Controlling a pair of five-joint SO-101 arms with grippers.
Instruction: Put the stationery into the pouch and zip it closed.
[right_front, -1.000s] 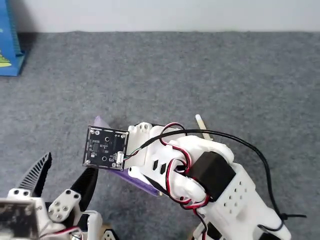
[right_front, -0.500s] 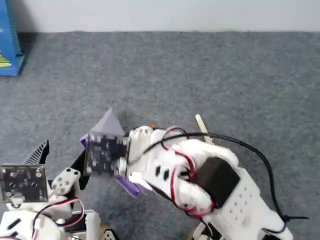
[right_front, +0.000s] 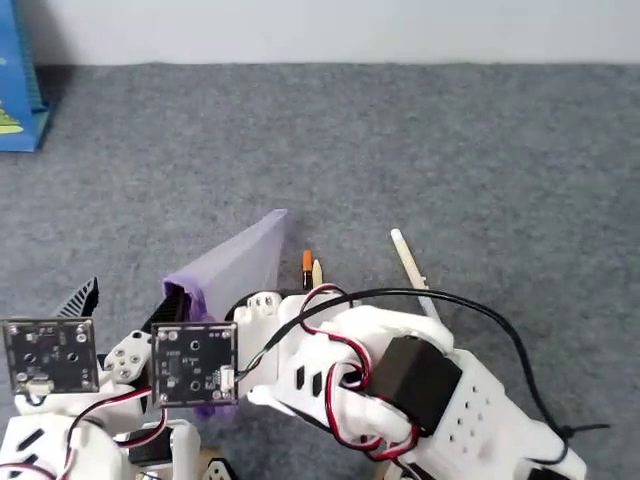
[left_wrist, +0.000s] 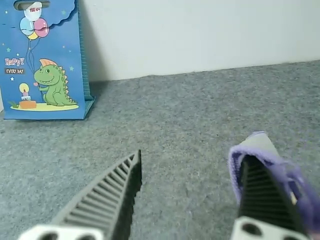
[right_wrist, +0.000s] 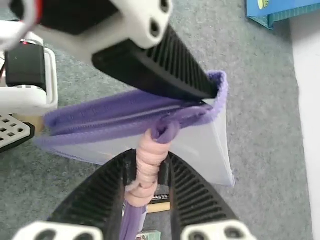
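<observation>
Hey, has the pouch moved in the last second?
Yes. The pouch has swung round: in the high view its far corner now sits closer to the white stick.

Pouch (right_front: 235, 265): pale lavender body, purple zip trim. Pull cord (right_wrist: 147, 165): pink, braided. Carpet (right_front: 450, 150): flecked grey. Gift bag (left_wrist: 45, 60), upper left: blue (green dinosaur, pastel balloons). Left gripper (left_wrist: 192, 160): fingers black, ribbed. Orange stick (right_front: 307, 266); cream stick (right_front: 410, 262).

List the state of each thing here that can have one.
Pouch: held up, zip open at one end.
Left gripper: open, one finger in that open end.
Right gripper: shut on the zip cord.
White pen: lying on table, outside pouch.
Orange pen: outside pouch, partly hidden.
Gift bag: upright by wall.
</observation>
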